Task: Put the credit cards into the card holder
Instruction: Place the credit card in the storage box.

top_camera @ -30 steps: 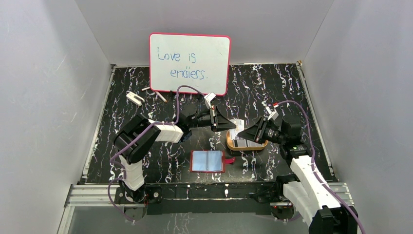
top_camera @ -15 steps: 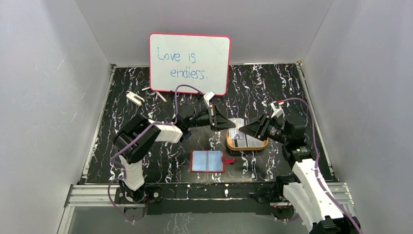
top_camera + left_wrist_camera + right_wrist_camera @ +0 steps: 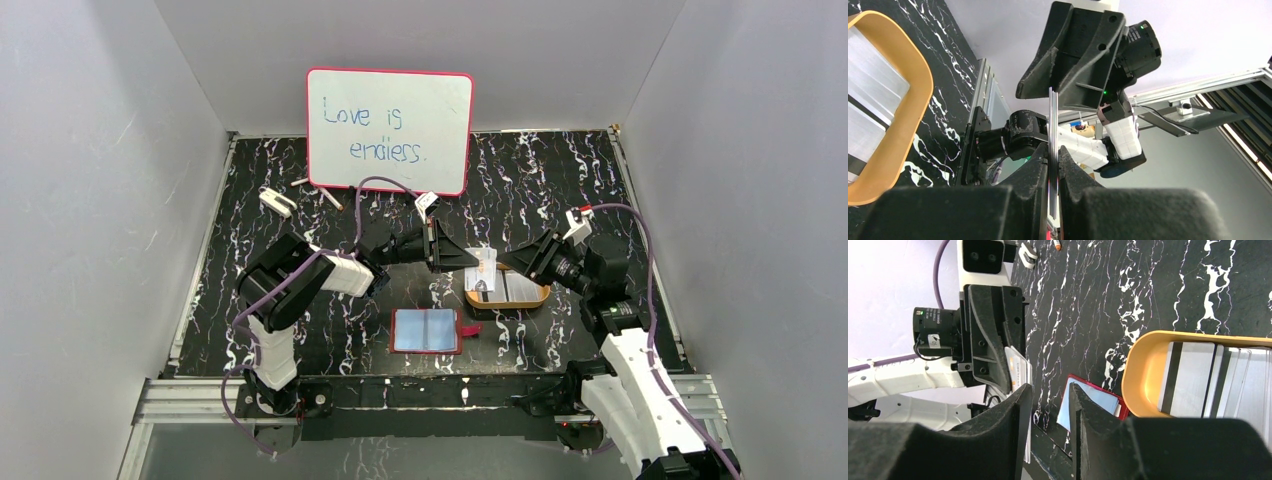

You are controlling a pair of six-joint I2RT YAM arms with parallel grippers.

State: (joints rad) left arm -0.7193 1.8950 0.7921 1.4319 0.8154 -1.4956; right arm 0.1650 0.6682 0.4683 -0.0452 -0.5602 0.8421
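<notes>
White walls box in a black, white-veined counter (image 3: 560, 170). An orange-rimmed tray (image 3: 505, 305) sits on it, with several credit cards (image 3: 520, 287) lying inside. Above the tray's left end, the left hand (image 3: 470, 262) is clamped on a small stack of credit cards (image 3: 487, 270), held on edge. The right hand (image 3: 510, 262) faces it from above the tray, jaws apart at the stack's far edge; whether they touch it is unclear. The card holder (image 3: 428, 331) lies open just in front of the tray. A whiteboard (image 3: 390, 130) stands well behind the tray.

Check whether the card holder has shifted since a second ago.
No. The card holder sits in the same spot, open, just near-left of the orange tray.
</notes>
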